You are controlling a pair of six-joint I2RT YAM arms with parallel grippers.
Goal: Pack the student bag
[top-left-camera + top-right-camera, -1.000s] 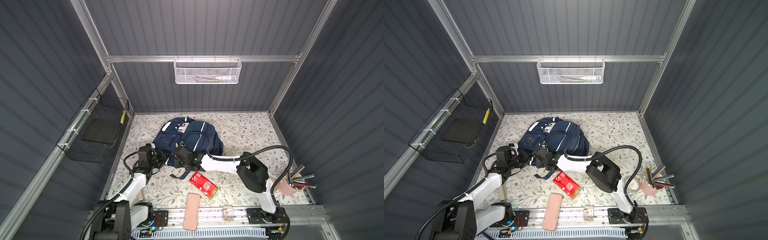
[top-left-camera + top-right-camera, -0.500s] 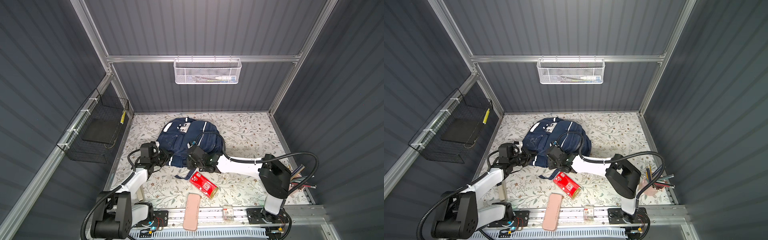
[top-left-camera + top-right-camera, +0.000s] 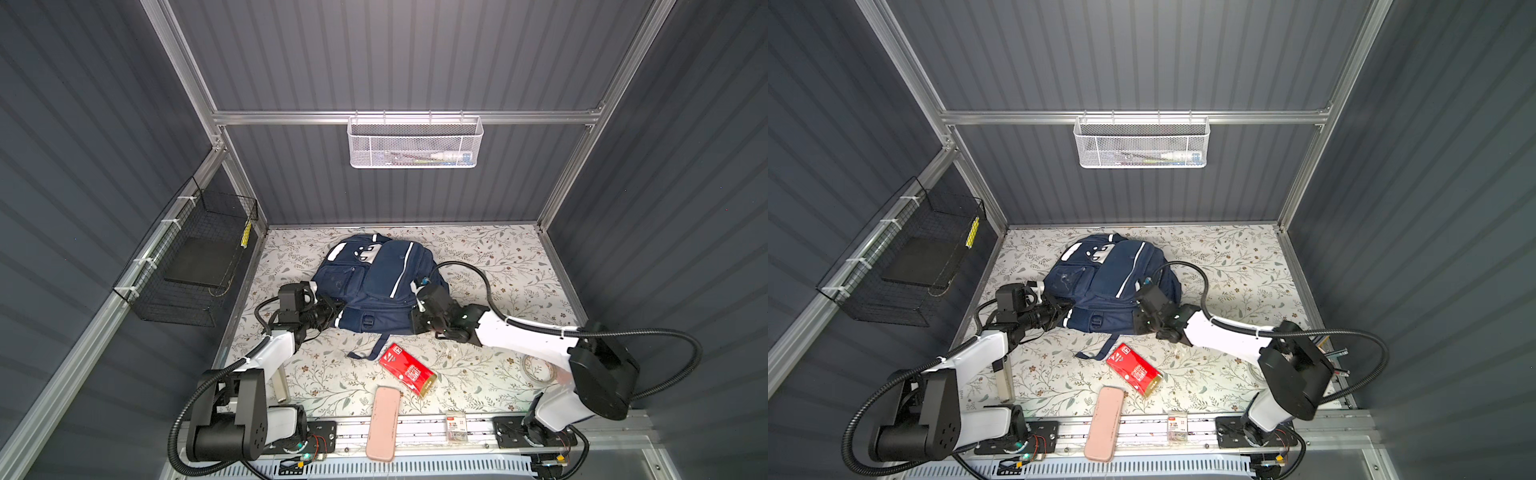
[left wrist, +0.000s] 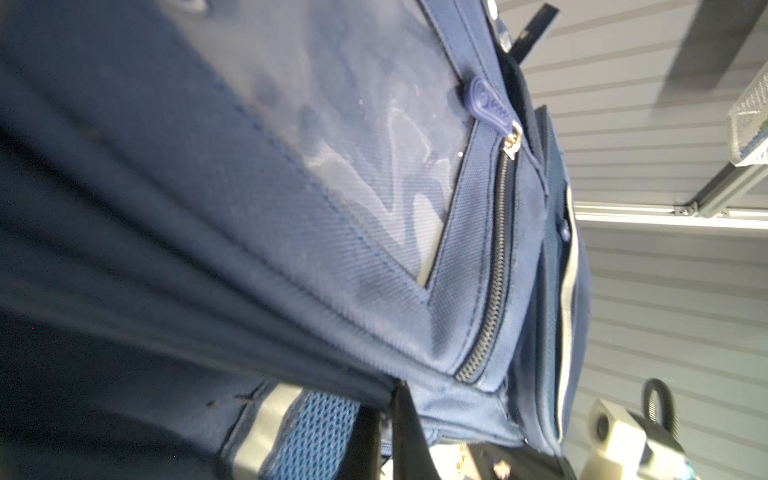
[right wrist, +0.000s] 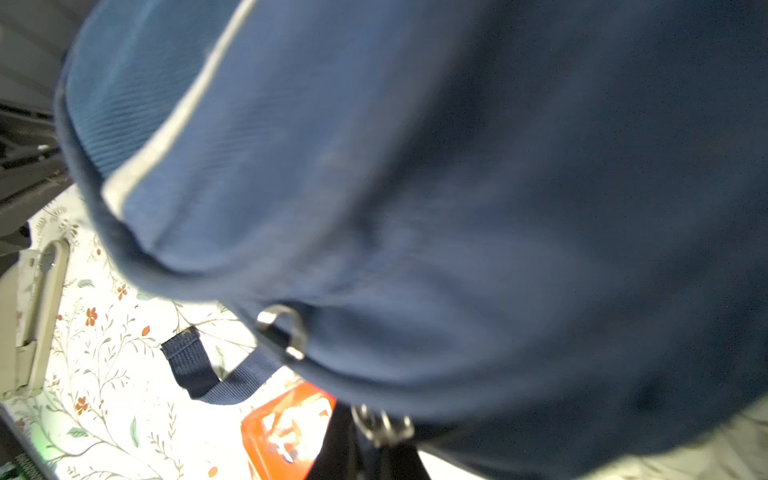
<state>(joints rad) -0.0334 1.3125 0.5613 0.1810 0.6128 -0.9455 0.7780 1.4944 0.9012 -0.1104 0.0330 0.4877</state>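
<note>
1. The big blue student bag (image 4: pixel 249 208) is very close and fills most of the view.
2. A shiny see-through window (image 4: pixel 374 137) sits on the bag.
3. Next to the window runs a zipper (image 4: pixel 496 266) with metal teeth, zipped up. A blue rubber pull tab (image 4: pixel 488 104) hangs at its end.
4. A white stripe (image 4: pixel 570 291) runs along the bag's edge.
5. Blue netting (image 4: pixel 311 436) shows under the bag, with a grey band (image 4: pixel 259 424) beside it.
6. The left gripper (image 4: pixel 384 411) has its two black fingers pressed close together, nipping a fold of the bag.
7. Behind the bag are a grey lined wall (image 4: pixel 673 316), a silver bar (image 4: pixel 665 218) and the corner of a white wire basket (image 4: pixel 752 116).
8. A white robot part (image 4: pixel 615 428) and a black cable (image 4: pixel 660 399) peek out past the bag.
</note>
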